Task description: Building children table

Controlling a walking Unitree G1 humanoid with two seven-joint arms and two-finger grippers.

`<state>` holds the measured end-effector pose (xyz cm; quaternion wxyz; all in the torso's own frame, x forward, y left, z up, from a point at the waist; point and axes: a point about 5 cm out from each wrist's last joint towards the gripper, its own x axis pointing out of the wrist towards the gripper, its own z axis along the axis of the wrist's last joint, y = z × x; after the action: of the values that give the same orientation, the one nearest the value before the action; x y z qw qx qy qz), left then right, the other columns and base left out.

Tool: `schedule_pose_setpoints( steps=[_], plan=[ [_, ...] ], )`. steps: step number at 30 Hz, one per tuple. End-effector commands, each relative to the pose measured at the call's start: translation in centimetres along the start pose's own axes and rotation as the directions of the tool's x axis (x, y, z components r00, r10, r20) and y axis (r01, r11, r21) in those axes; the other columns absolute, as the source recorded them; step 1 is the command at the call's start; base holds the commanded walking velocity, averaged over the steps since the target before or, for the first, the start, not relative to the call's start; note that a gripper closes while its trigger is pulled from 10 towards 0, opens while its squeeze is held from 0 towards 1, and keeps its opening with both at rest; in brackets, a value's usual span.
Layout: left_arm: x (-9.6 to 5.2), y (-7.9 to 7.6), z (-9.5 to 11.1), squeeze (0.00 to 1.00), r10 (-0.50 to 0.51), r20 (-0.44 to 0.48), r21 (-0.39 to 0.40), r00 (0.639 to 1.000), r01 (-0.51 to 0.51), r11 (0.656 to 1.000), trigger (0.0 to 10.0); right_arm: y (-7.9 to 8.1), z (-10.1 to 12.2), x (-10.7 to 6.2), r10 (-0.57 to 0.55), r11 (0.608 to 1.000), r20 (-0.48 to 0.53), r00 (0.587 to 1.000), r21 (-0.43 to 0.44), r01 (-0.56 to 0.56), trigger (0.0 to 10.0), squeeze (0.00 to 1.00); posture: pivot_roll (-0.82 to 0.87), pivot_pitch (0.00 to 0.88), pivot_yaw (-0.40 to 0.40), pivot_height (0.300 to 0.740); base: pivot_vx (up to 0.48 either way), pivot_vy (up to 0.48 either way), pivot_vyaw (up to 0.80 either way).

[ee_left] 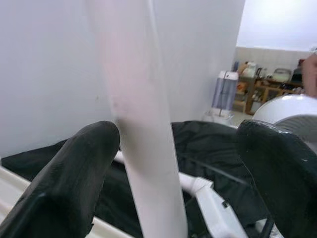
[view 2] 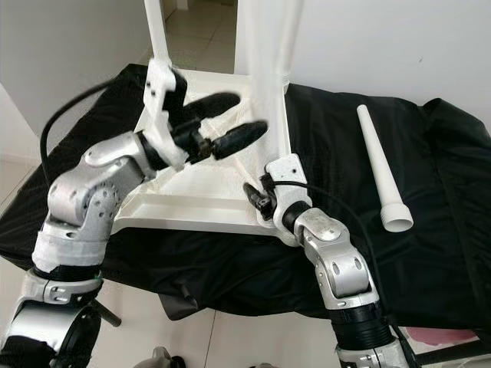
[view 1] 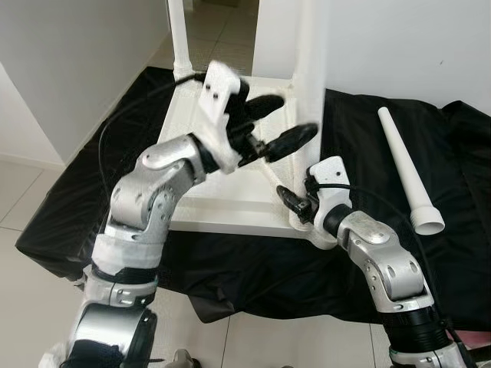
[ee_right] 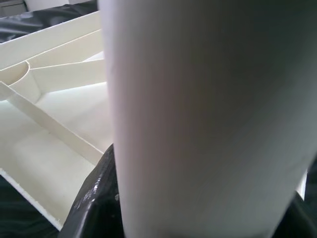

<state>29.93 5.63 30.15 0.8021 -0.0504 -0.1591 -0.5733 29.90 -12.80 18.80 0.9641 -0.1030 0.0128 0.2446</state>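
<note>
Left hand (view 1: 280, 126) raised, fingers spread by upright leg (ee_left: 143, 148); right hand (view 1: 295, 201) clamped on table leg base (ee_right: 198, 124).

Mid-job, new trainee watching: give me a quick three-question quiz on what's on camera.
1. True or false: the tabletop lies upside down on the black cloth.
2. How many legs lie loose on the cloth?
3. The left gripper is: A) shut on the loose leg; B) open, fingers either side of an upright leg; C) resting on the floor.

Key: 1 true; 2 one; 3 B.
</note>
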Motion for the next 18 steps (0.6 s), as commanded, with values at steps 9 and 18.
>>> schedule_pose_setpoints(
  steps=[9, 18],
  plan=[
    [1.3, -0.2, 0.9, 0.00, -0.157, -0.009, -0.051, 0.988, 0.156, 0.986, 10.0, 0.3, 0.3, 0.4, 0.035, 0.999, -0.009, 0.999, -0.025, -0.035, 10.0, 0.00, -0.01, 0.017, -0.036, 0.740, 0.000, 0.000, 0.00],
    [2.6, 1.1, 0.7, 0.00, -0.107, -0.067, -0.132, 0.992, 0.098, 0.986, 10.0, 0.4, 0.5, 0.5, 0.048, 0.998, -0.001, 0.999, -0.043, -0.048, 10.0, 0.00, -0.01, 0.010, -0.032, 0.740, 0.000, 0.000, 0.00]
  ],
)
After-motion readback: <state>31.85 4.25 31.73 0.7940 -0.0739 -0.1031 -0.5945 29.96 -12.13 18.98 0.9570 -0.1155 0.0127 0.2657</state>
